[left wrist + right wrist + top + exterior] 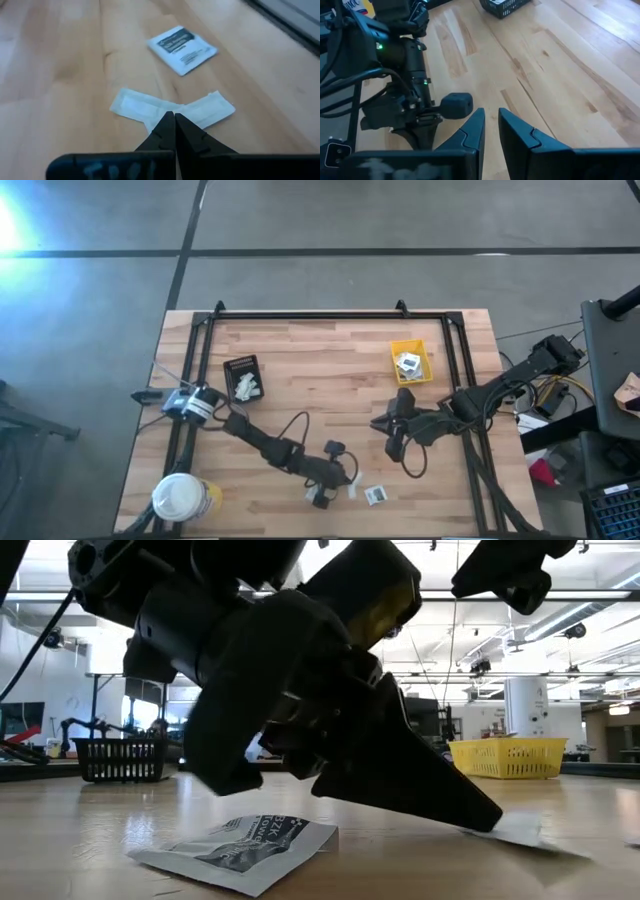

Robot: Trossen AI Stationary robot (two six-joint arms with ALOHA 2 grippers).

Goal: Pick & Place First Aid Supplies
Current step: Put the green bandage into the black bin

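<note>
While the left gripper [174,116] is pressed down near the table's front edge, its jaws are seen shut tip to tip on the pale strips [172,106], approx. where two narrow packets cross; whether one is truly pinched or only pressed can't be told. A square packet [182,48] w/ dark print lies flat just beyond the jaws, apart from the strips. These supplies are judged v. light, thin, floppy and slick on the wood, so a pinch at a raised edge or the crossing is prob. best; a flat packet may slide instead of lifting. The right gripper [491,131] hangs over bare wood mid-table, jaws slightly apart, nothing between them. The left wrist view alone gives the crossing of the strips; the low view hides it behind the gripper body but shows the square packet [236,847] with one corner lifted. The high view shows the yellow bin [411,362] and black tray [243,377], each w/ packets already inside, well beyond both jaws.
</note>
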